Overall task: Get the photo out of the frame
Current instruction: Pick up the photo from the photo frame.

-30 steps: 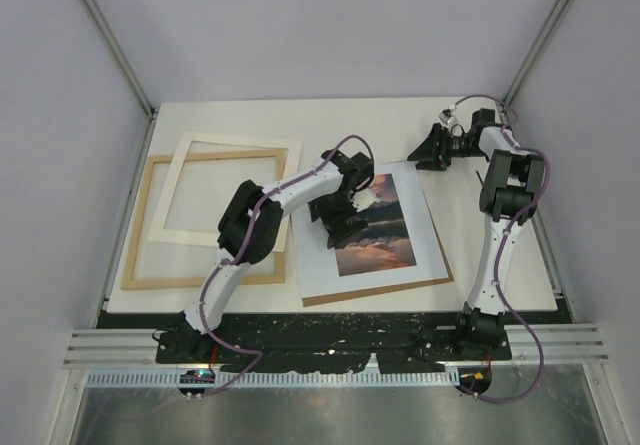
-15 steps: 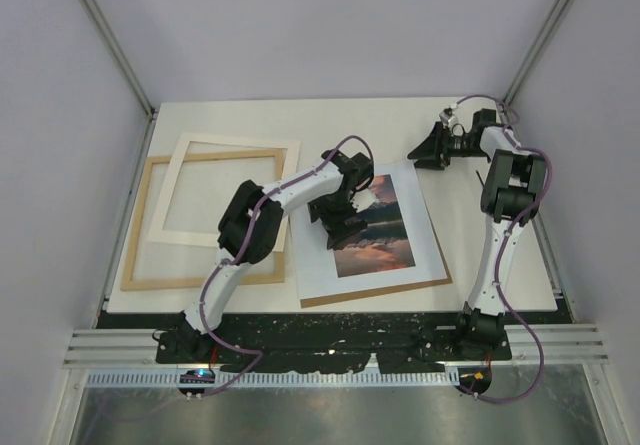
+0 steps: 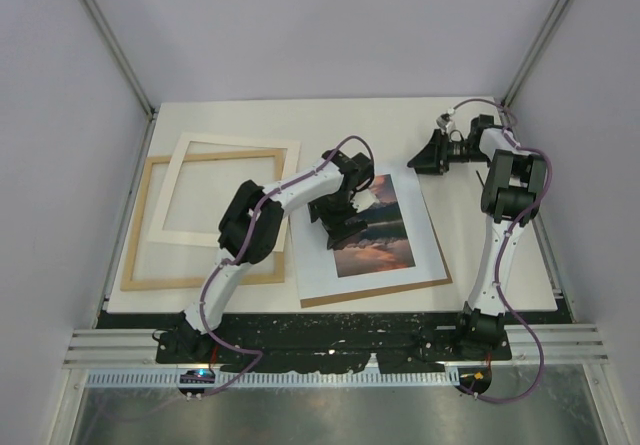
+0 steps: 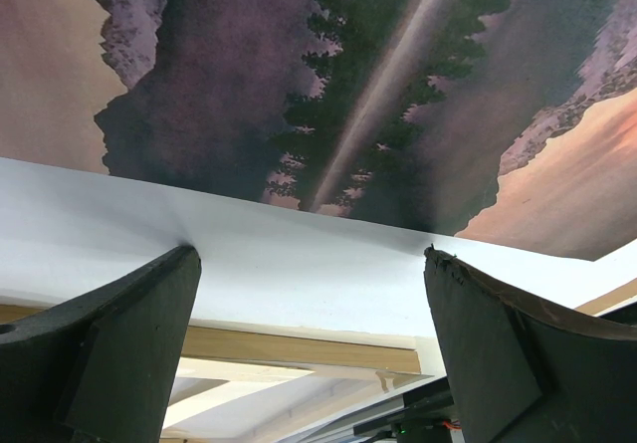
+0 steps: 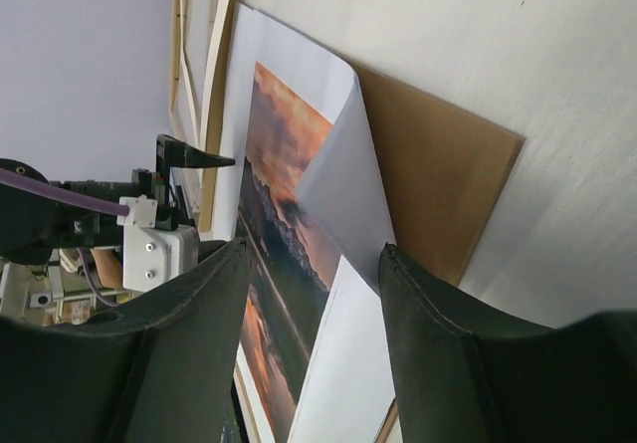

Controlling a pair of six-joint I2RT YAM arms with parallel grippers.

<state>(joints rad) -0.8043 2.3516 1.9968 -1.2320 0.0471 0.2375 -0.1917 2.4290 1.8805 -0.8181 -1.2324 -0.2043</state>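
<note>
While the left hand (image 3: pixel 345 230) bends down spread over the photo (image 3: pixel 385 250), the right hand (image 3: pixel 414 157) reaches leftward, half-spread, empty.

- A robotics lab test cell.
- Plain pale walls (image 3: pixel 330 25) and metal corner posts (image 3: pixel 110 40) box in a white table (image 3: pixel 300 115).
- The cabled left arm (image 3: pixel 262 220) and right arm (image 3: pixel 497 255) are bolted to an aluminium rail (image 3: pixel 110 347) along the table's near edge.

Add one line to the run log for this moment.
left fingers: open, low over photo | right fingers: open, empty, near photo's curled corner | photo: out of frame, lying on backing board
</note>
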